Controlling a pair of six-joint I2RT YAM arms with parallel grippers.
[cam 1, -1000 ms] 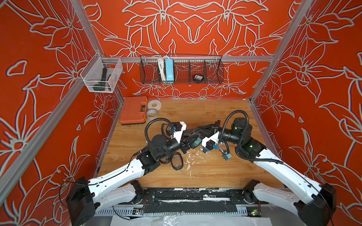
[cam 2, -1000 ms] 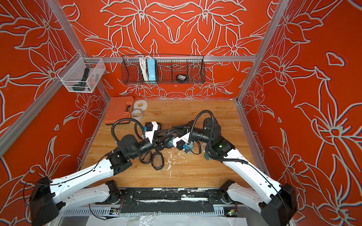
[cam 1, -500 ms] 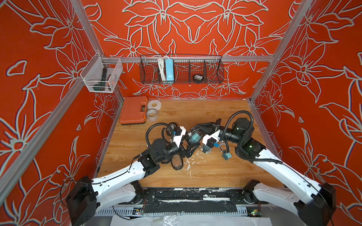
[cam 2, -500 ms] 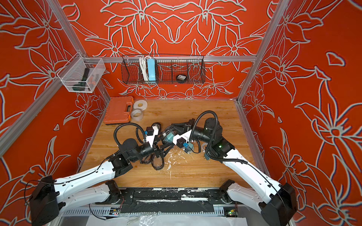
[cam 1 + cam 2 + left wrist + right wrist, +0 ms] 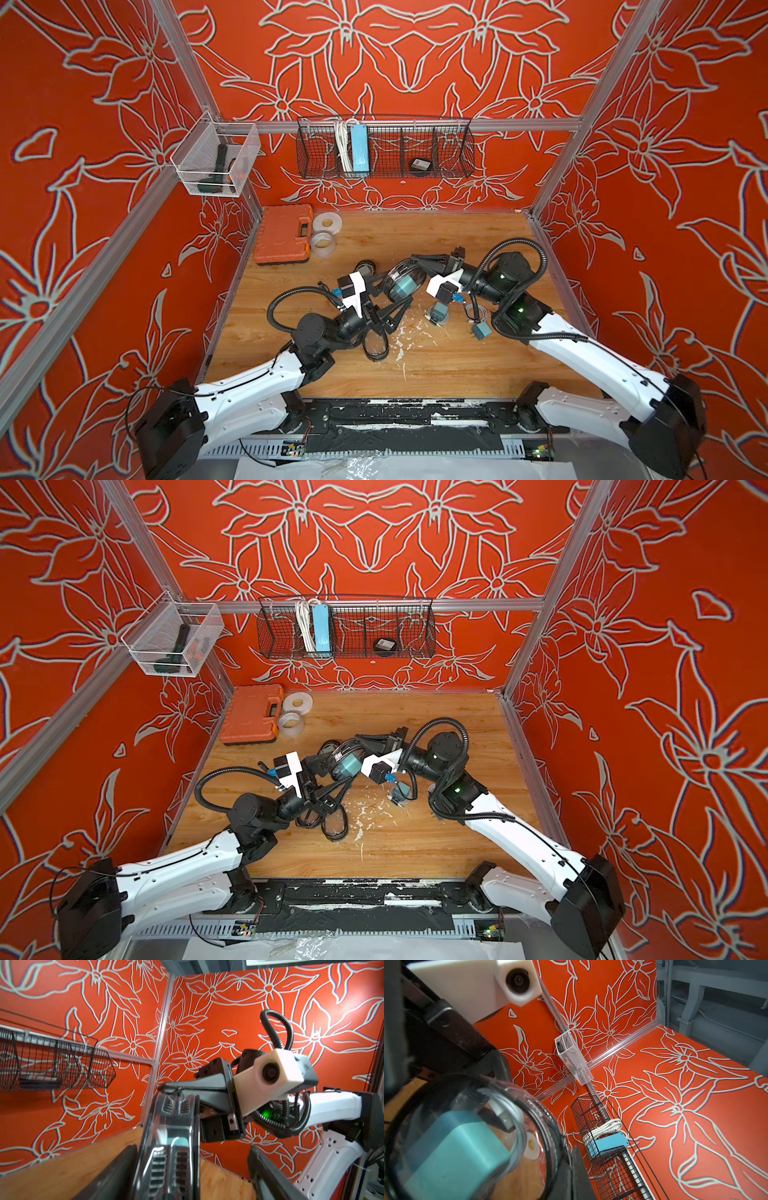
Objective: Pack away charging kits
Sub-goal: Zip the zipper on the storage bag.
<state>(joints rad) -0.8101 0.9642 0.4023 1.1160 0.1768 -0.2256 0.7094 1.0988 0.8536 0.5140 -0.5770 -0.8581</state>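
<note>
One charging kit is off the desk [image 5: 436, 374], in the middle of both top views. Its teal cube [image 5: 452, 1151] and coiled white cable [image 5: 520, 1132] sit inside a black-rimmed clear case [image 5: 392, 276] held in the air. The right pincer [image 5: 178, 1090] is pressed together on the case's rim. The left pincer [image 5: 191, 1174] is spread, with the case standing edge-on between its fingers; one finger is just beside the case and the other is apart from it.

This looks like a handover or a closing of the filled case, and I cannot tell whether the two halves are fully latched. To do it well, the right pincer should keep its pinch firm. The left should close squarely on the flat faces rather than the seam, over the desk, so nothing spills.

Right of centre in a top view, a loose cube [image 5: 439, 311] and a second loose cube [image 5: 482, 331] lie unpacked on the desk. Empty cases [image 5: 376, 347] lie by the left arm.

On the back wall, a wire basket [image 5: 453, 145] holds a blue power strip [image 5: 358, 147] with a white cord [image 5: 341, 145], and a dark round item [image 5: 419, 165] in another compartment. At upper left, a clear bin [image 5: 189, 166] holds a dark tool [image 5: 220, 166].
</note>
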